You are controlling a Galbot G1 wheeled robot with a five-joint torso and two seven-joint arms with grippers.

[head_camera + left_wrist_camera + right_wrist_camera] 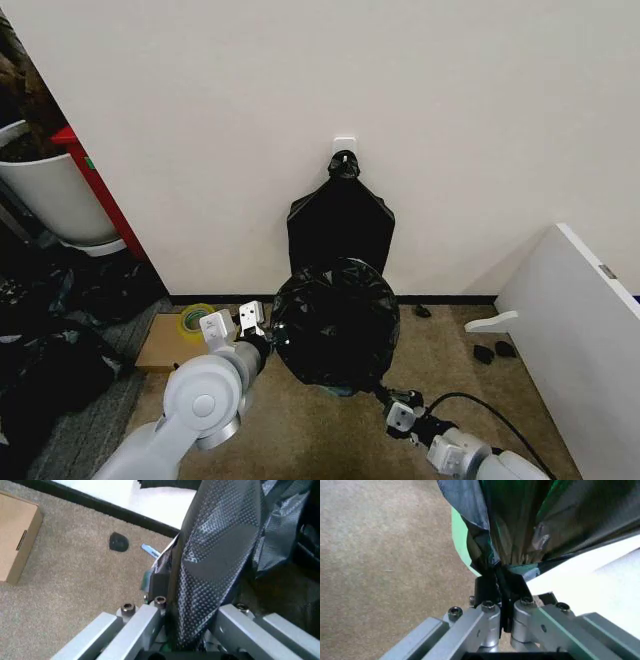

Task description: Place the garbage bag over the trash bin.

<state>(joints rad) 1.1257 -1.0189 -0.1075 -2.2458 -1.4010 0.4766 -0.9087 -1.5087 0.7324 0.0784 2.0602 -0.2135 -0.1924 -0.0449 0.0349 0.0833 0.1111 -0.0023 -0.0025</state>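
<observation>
i've got both the left gripper (262, 330) and right gripper (392, 402) clenched on the garbage bag (335, 322) over the trash bin (462, 543); thin film could tear or slip off.

- The head view looks forward and down from above at the carpet and wall, with the garbage bag (335, 325) at centre.
- The left wrist view sits close behind the left hand (192, 630), facing the bag's film and the carpet beyond.
- The right wrist view sits equally close behind the right hand (504, 592).
- All three views share the bag.
</observation>
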